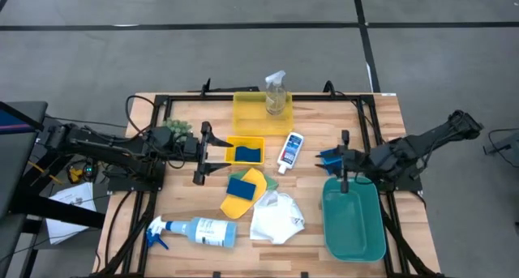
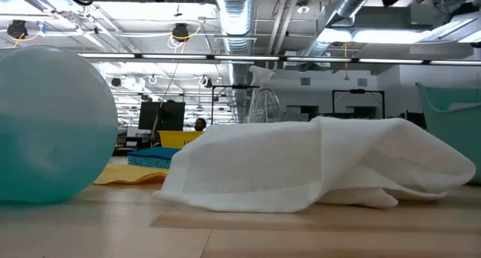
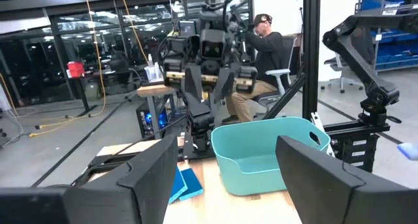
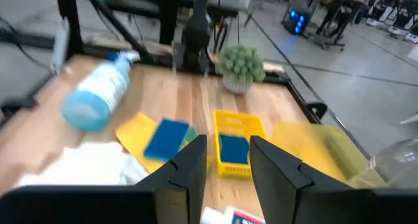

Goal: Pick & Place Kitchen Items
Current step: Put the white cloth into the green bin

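While the left gripper [image 1: 197, 155] stood open and empty beside the small tray [image 1: 245, 139] and the right gripper [image 1: 343, 160], jaws narrowly parted, held nothing, the blue sponge [image 1: 240, 186] on the yellow cloth [image 1: 253, 180] looked light, soft, easily pinched across its short sides.
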{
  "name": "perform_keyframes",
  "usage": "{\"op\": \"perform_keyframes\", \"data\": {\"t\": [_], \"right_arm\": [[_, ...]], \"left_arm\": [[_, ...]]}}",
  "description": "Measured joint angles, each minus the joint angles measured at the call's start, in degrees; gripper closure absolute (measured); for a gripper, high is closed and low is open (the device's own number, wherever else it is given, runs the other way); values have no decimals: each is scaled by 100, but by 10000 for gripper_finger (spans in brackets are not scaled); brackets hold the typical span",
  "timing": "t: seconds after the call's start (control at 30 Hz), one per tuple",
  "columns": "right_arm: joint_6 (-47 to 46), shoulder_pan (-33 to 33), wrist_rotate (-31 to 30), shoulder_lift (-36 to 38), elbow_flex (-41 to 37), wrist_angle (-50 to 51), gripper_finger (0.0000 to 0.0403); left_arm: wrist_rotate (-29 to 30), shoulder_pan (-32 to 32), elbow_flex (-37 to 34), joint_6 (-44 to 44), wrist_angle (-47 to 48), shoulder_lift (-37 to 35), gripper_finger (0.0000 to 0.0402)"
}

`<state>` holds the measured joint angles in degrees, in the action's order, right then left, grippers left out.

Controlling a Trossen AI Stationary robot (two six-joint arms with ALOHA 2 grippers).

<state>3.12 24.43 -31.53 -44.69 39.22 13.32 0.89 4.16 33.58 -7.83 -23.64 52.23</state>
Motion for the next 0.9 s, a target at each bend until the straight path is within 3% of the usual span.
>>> {"op": "perform_keyframes", "data": {"t": [0.17, 0.47, 0.9], "right_arm": [[18, -180, 11, -594, 0, -3, 295], [-750, -841, 65, -1555, 0, -4, 295], [-1327, -771, 2299, -2576, 0, -520, 295]], "left_arm": [[0, -2, 0, -243, 3, 0, 147], [-1, -7, 0, -748, -5, -2, 147], [-2, -11, 4, -1029, -430, -2, 147]]}}
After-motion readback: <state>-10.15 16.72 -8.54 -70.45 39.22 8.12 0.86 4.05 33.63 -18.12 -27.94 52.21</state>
